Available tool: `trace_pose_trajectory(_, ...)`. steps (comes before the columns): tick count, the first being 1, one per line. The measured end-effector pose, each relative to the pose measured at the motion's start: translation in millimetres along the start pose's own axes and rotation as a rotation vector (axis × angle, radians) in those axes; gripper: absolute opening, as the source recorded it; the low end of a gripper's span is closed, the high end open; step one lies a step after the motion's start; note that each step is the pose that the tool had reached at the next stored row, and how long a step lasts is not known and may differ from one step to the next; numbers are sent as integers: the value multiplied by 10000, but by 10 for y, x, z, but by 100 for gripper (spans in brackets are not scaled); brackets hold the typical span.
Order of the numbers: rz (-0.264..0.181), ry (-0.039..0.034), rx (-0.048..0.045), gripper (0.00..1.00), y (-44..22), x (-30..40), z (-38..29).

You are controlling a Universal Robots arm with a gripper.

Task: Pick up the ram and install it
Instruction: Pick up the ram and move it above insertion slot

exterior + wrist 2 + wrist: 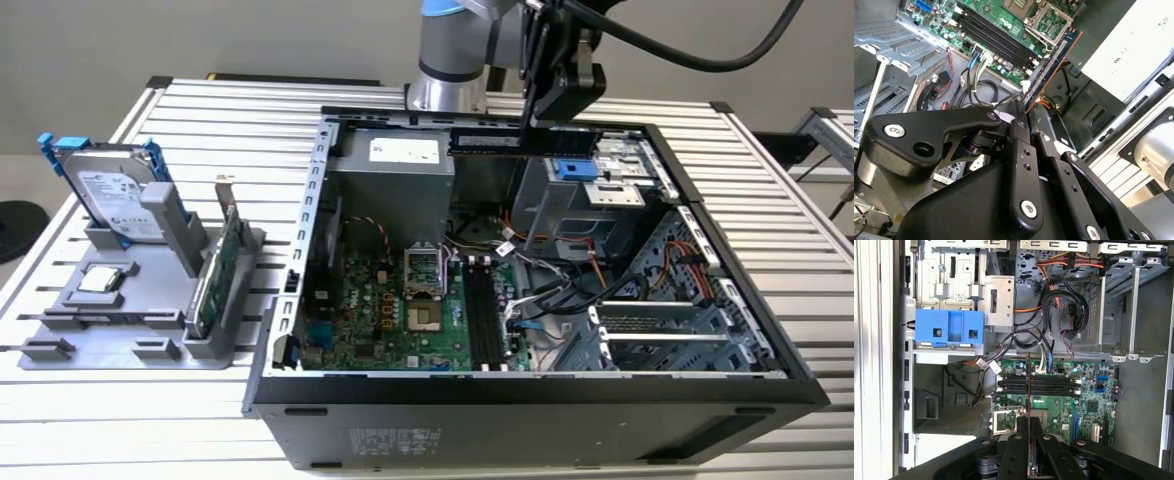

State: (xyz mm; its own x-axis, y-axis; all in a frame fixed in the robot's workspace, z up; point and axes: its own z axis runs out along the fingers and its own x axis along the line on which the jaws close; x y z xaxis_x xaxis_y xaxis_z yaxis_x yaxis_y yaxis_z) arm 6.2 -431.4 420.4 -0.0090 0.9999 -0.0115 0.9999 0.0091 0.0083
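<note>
gripper clenched on the ram | held high over the case — memory slots well below | ram's length runs across the slots, not along them

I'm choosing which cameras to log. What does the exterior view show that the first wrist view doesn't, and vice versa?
Exterior view, not the wrist view: the hard drive and green card upright in a grey stand beside the case, and the ram seen broadside. First wrist view, not the exterior: the ram edge-on, its line crossing the memory slots. Both: the gripper shut on the ram, the motherboard, the blue bracket.
</note>
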Motion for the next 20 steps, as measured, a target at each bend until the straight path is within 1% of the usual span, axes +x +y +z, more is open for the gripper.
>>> trace_pose_trajectory(10, 58, -1, 1, 0, 0, 1, 0)
trace_pose_trajectory(20, 224, -1, 3, 0, 0, 1, 0)
